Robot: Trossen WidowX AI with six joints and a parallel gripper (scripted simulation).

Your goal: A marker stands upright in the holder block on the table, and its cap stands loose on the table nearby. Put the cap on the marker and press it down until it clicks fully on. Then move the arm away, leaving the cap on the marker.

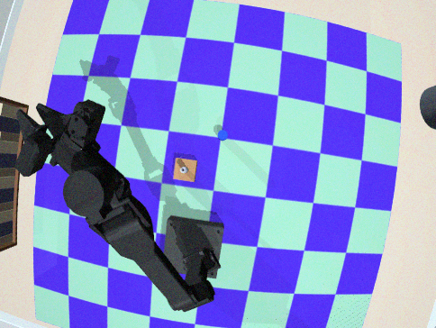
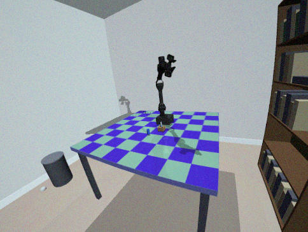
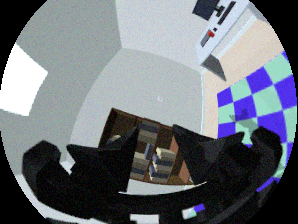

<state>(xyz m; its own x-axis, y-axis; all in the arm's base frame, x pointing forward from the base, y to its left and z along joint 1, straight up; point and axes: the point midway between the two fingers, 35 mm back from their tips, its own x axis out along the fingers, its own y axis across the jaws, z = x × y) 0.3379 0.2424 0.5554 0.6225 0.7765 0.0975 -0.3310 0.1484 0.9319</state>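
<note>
The marker stands upright in the orange holder block near the middle of the checkered table. The blue cap stands loose on the table, about one square away from the block. My gripper is raised high above the table on the nearly upright arm, far from both. Its fingers are partly open and hold nothing. In the wrist view they point at the bookshelf and wall, and the marker and cap are out of that view.
The arm's base sits on the table just behind the block. A bookshelf stands beside the table. A grey bin stands on the floor off the opposite side.
</note>
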